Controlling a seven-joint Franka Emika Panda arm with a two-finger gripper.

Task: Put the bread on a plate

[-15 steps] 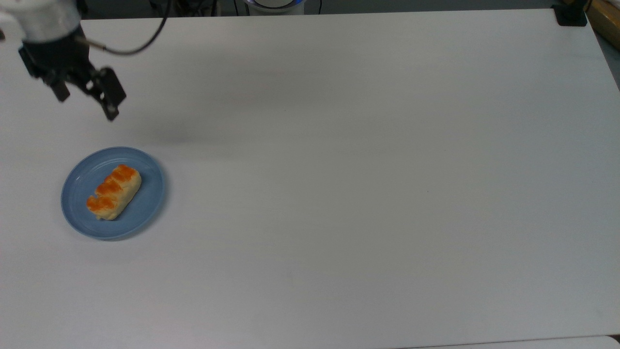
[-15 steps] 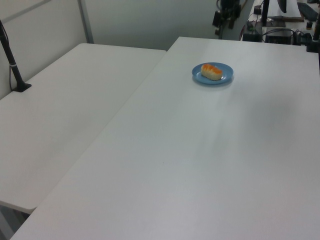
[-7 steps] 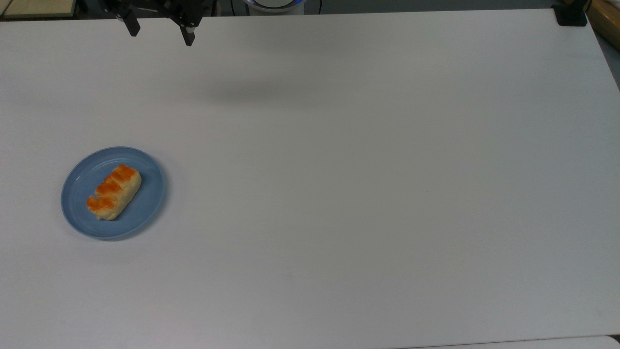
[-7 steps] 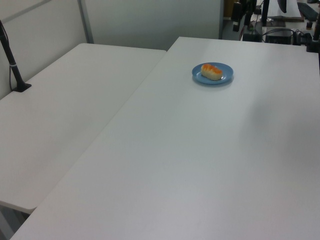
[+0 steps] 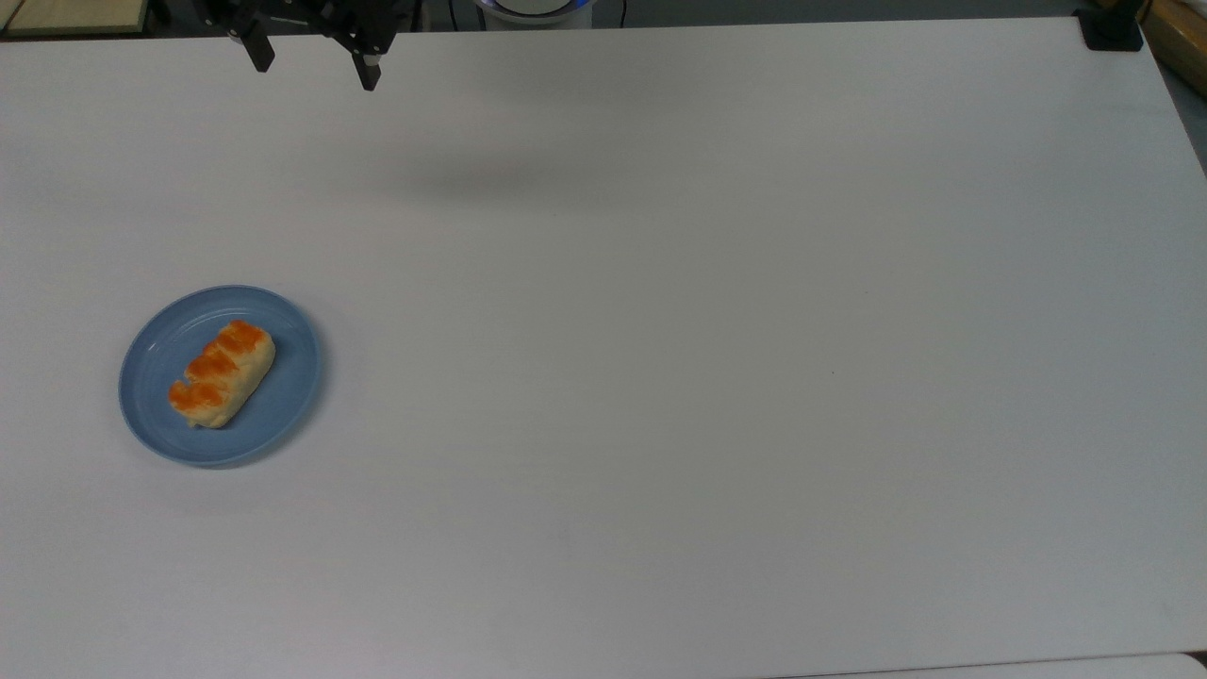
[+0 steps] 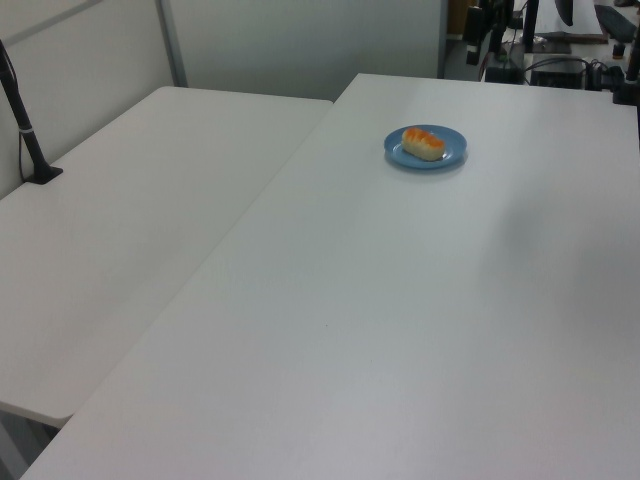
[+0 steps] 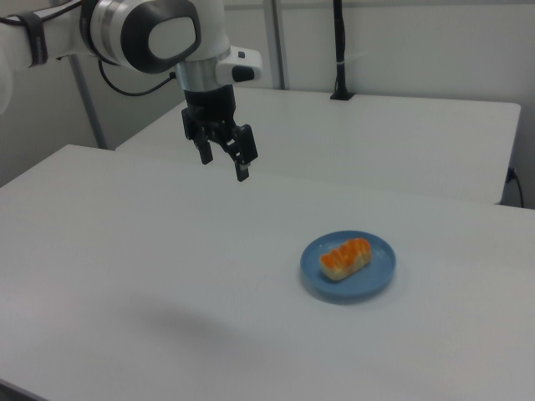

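My gripper hangs above the table with its fingers spread wide, holding and touching nothing. The bread lies on the plate, well apart from the gripper, nearer the top view's lower left. Its long axis runs diagonally, from the top view's lower left to upper right.

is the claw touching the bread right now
Apart. In the right view the open claw hangs in the air, up and to the right view's left of the bread, which lies alone on the plate, with bare table between them.
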